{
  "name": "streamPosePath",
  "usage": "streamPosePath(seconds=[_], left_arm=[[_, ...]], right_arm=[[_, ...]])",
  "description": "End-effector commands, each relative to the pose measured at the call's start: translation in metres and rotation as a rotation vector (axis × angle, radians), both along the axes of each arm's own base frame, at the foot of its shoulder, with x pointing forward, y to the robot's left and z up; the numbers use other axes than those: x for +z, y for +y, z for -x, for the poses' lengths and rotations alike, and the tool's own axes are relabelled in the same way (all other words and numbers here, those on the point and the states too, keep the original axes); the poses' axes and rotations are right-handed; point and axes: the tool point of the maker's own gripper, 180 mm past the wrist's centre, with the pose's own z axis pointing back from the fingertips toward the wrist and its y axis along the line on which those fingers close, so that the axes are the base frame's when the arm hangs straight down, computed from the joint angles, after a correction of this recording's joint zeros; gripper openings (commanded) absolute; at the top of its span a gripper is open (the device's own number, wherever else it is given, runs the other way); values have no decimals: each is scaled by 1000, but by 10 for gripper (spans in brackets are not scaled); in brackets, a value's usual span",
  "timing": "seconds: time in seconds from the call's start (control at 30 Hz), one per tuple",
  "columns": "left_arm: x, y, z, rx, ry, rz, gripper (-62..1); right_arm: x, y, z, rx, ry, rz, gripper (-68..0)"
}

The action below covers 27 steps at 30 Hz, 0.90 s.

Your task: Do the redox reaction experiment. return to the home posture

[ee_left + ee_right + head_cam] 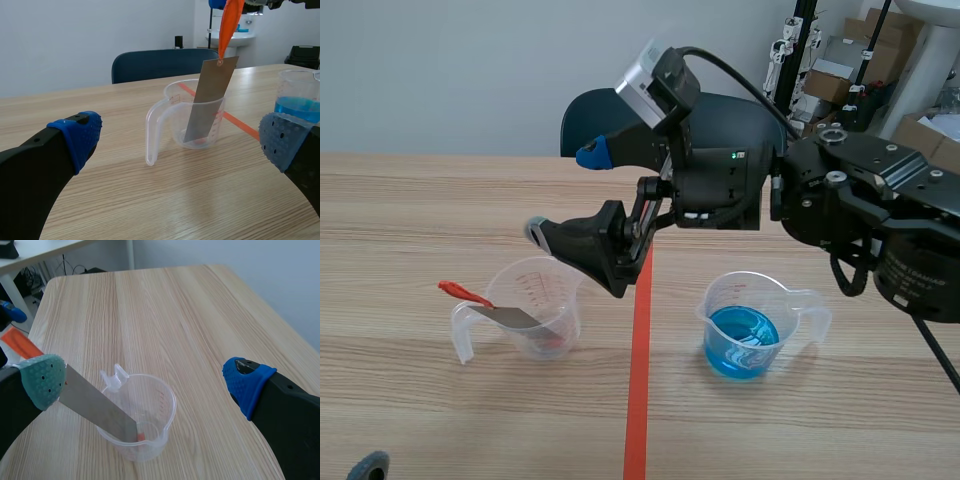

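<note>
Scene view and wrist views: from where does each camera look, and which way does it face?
Scene view: between the arms, facing across the table; the right arm crosses the middle, right gripper open over the clear cup.
Left wrist view: low, facing that cup and its metal strip; left gripper open.
Right wrist view: raised, looking down into the cup; both pads show.
Shared: all show this cup; scene and left wrist also the blue-liquid cup.
</note>
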Motion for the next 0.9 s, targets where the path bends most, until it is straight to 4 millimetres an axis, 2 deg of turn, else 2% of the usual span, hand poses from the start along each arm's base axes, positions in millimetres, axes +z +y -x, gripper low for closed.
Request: streamPosePath(seconds=[0.0,0.23,0.37,0.57,0.7,0.87], left_arm=[[7,-1,-2,-6,-30,8,14],[12,1,-2,-25,-39,-7,14],[28,9,-2,-40,-62,-23,14],[56,21,-18,-52,-45,-47,14],[75,12,-29,-109,-46,-76,14],[88,-6,-41,-173,-51,-156,14]], right_arm=[[19,-8,-7,-7,-32,-34,4],[50,-52,-18,-73,-53,-71,4],[65,-77,-23,-110,-64,-79,4],[79,-123,-34,-218,-70,-99,4],[89,-150,-37,-284,-94,-116,4],[99,-180,-38,-386,-140,-104,4]])
